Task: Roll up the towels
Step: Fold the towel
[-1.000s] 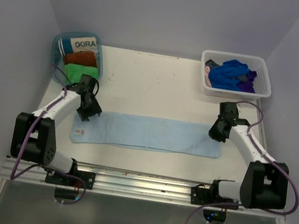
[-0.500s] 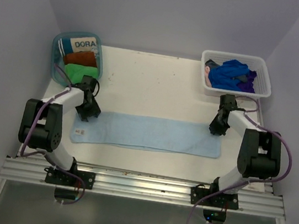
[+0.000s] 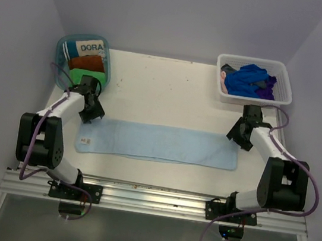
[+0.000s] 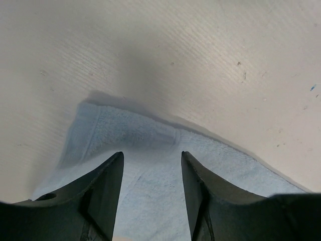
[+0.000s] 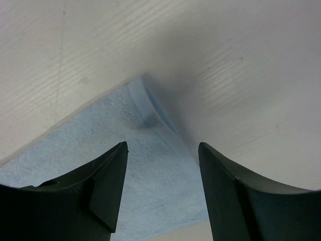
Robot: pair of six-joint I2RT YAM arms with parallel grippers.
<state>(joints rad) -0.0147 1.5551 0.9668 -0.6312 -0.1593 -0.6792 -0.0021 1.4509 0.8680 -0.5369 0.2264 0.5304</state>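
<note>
Both arms have eased back from the light blue towel (image 3: 158, 143), which lies flat and unrolled on the desk (image 3: 165, 91), the left fingers (image 4: 103, 196) spread over its far left corner and the right fingers (image 5: 95, 191), newly opened, spread over its far right corner

A towel (image 3: 158, 143) lies spread across the table's (image 3: 165, 91) near middle, with the left gripper (image 3: 92, 113) above its far-left corner and the right gripper (image 3: 238, 137) above its far-right. Behind it, a tub (image 3: 58, 52) at left and a basket (image 3: 256, 61) at right hold more towels (image 3: 247, 80).
</note>
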